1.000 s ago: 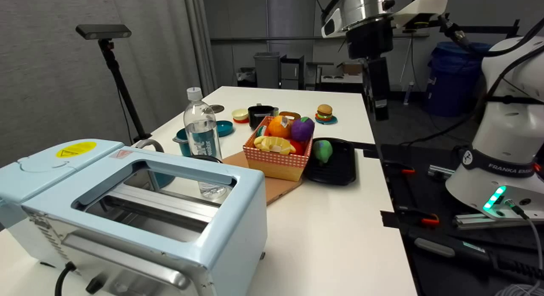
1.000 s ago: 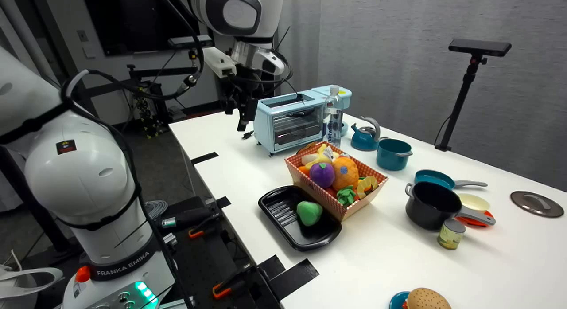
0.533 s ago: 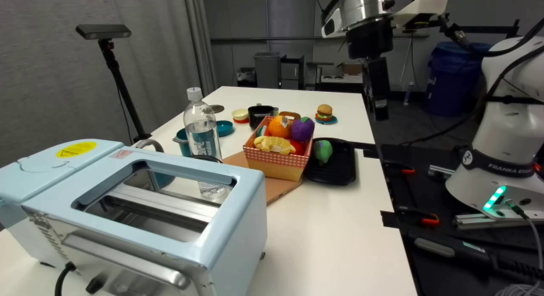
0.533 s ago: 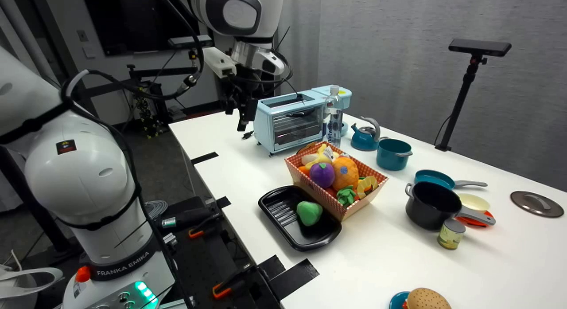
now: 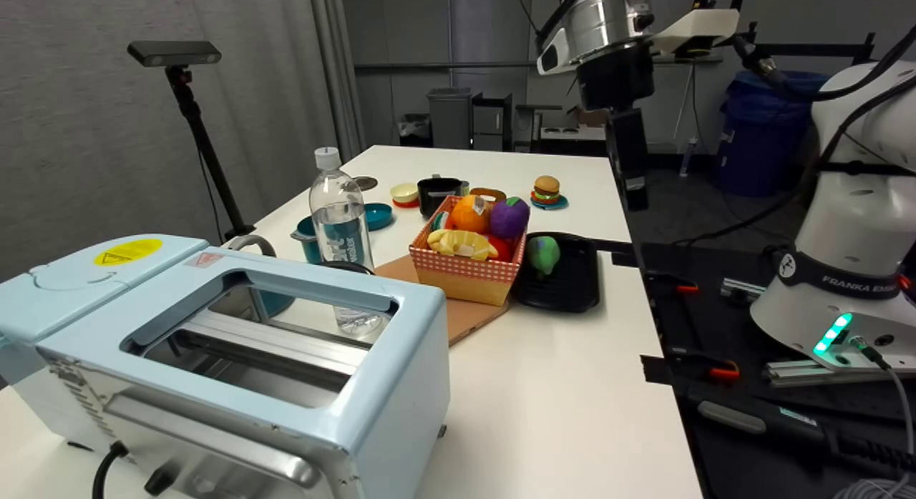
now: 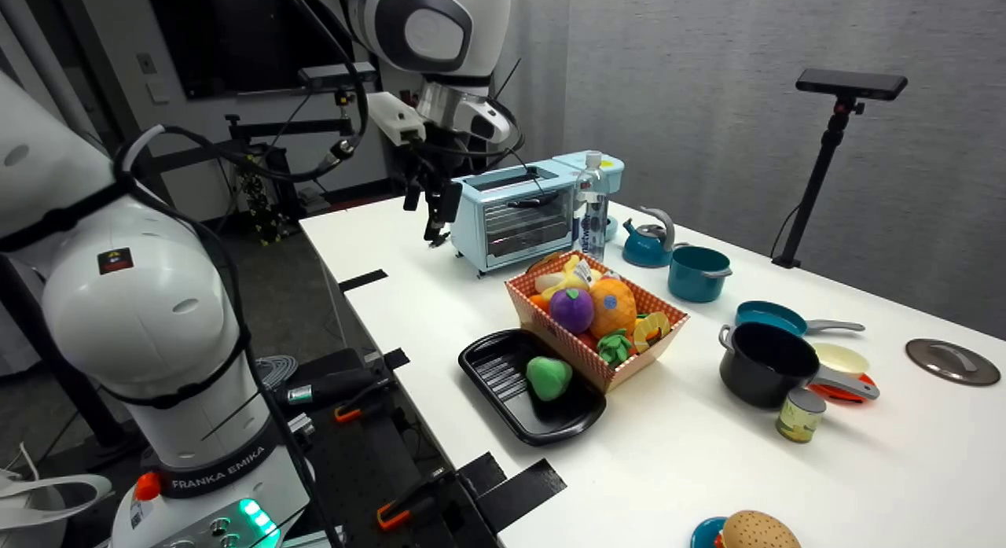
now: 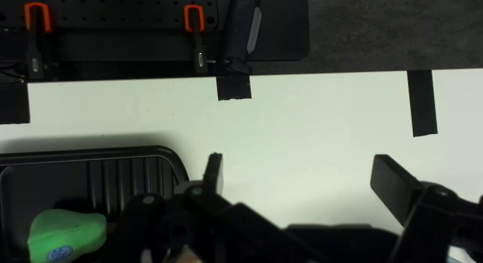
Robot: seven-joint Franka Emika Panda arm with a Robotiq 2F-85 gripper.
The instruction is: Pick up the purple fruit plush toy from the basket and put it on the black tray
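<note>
The purple fruit plush toy [image 5: 509, 218] lies on top of other toys in the red-checked basket [image 5: 458, 284]. The toy [image 6: 572, 310] and basket [image 6: 550, 334] also show in an exterior view. The black tray [image 6: 491, 375] stands against the basket and holds a green toy [image 6: 548, 377]. My gripper [image 6: 423, 218] is open and empty, high above the table, on the toaster side of the tray. In the wrist view the wide-open gripper [image 7: 298, 172] is over white table, with the tray [image 7: 128, 180] and green toy [image 7: 66, 234] at lower left. The purple toy is out of the wrist view.
A pale blue toaster oven [image 6: 515, 210] and a tall water bottle [image 6: 591, 206] stand beyond the basket. A teal pot [image 6: 698, 273], a black pot [image 6: 766, 363] and a small can [image 6: 802, 414] stand farther along. A toy burger [image 5: 547, 187] sits near the table's edge.
My gripper has moved slightly lower and a little toward the basket side. It stays open. The toys, basket and tray have not moved.
</note>
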